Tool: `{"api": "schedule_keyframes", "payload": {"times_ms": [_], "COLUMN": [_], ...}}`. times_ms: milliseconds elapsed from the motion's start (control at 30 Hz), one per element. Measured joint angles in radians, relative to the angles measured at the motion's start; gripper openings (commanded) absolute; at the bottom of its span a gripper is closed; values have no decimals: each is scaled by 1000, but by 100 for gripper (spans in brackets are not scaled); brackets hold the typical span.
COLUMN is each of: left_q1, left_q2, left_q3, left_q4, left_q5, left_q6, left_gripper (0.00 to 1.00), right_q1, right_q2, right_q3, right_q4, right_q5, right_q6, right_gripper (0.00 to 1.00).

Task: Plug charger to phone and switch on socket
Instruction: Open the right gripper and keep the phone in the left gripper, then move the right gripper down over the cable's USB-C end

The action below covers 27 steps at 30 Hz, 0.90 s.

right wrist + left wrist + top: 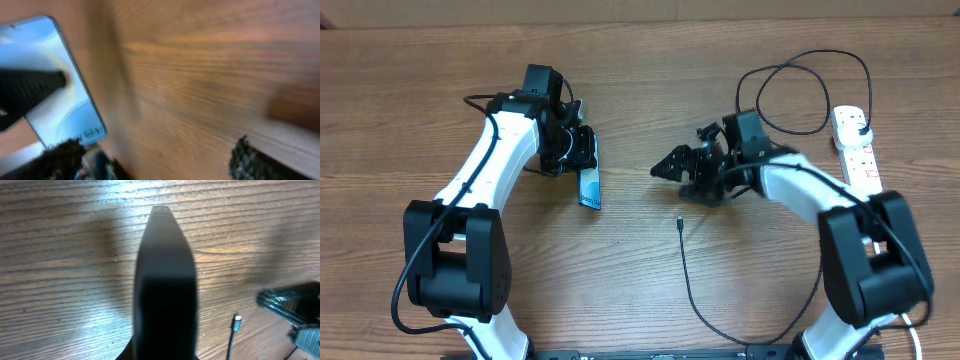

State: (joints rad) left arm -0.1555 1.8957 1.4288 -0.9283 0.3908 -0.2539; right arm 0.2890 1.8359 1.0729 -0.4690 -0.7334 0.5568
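Note:
My left gripper (pixel 580 158) is shut on the phone (pixel 589 188) and holds it tilted on its edge above the table. In the left wrist view the phone's dark back (pixel 165 280) fills the middle and hides the fingers. My right gripper (pixel 666 169) is open and empty, pointing left towards the phone. The right wrist view shows its fingertips wide apart (pixel 157 157) and the phone's light blue screen (pixel 60 75) at the left. The charger's connector tip (pixel 678 222) lies loose on the table below the right gripper; it also shows in the left wrist view (pixel 237 322). The socket (pixel 857 150) lies at the far right.
The charger's black cable (pixel 692 300) runs from the tip down to the front edge. Another stretch loops (pixel 800 90) behind the right arm to a plug in the socket (pixel 856 124). The right gripper also shows in the left wrist view (pixel 292 305).

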Motion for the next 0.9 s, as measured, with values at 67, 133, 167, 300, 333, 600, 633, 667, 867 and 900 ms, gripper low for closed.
{"api": "schedule_keyframes", "payload": {"times_ms": [67,133,167,300,333,600,633,667,867,900], "left_q1": [0,0,0,0,0,21,27,37,61,61], "left_q2": [0,0,0,0,0,0,0,0,1,0], "left_q3": [-1,-1,-2,-2,-2,-2,-2,-2,-2,-2], "left_q4": [3,10,15,38,44,136,147,161,165,154], "left_q5": [13,21,24,28,27,31,34,39,50,50], "left_q6": [0,0,0,0,-1,-61,-71,-85,-105,-103], "left_gripper": [4,4,4,4,4,4,4,4,4,4], "right_q1": [2,8,11,29,34,45,49,59,170,195], "right_q2": [-17,-27,-30,-40,-40,-40,-40,-40,-40,-40], "right_q3": [86,167,204,267,268,268,268,268,246,230], "right_q4": [-188,-354,-423,-569,-583,-656,-670,-682,-689,-683], "right_q5": [80,171,219,375,405,505,511,518,543,549], "right_q6": [-62,-121,-150,-219,-237,-326,-333,-341,-343,-340], "right_gripper": [100,100,100,100,100,72,70,66,67,68]}}
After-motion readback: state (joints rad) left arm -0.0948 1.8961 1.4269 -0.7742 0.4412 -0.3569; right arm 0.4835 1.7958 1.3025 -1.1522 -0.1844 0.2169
